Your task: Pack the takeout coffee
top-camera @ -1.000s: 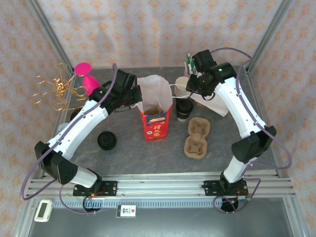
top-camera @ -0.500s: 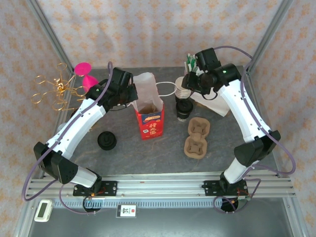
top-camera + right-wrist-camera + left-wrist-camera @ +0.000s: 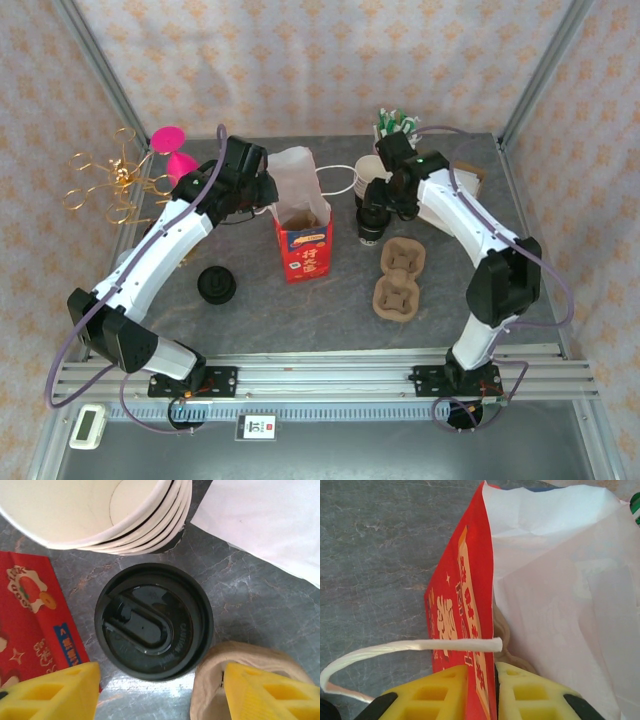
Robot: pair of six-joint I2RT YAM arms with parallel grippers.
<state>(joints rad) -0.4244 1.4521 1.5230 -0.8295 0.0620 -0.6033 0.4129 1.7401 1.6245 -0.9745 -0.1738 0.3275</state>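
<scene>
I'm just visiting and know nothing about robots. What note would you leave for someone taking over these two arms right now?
Left gripper: jaws part open around the red wall of the paper bag, not pinching it.
Right gripper: jaws open, either side of the lidded coffee cup, not gripping it.
The cup stands on the table between the bag, a stack of empty cups and a two-cup pulp carrier.
Done: bag open, something brown inside.
Right: grasp the cup and lower it into the bag.

bag 1 | lidded cup 1 | empty-cup stack 1 | pulp carrier 1
</scene>
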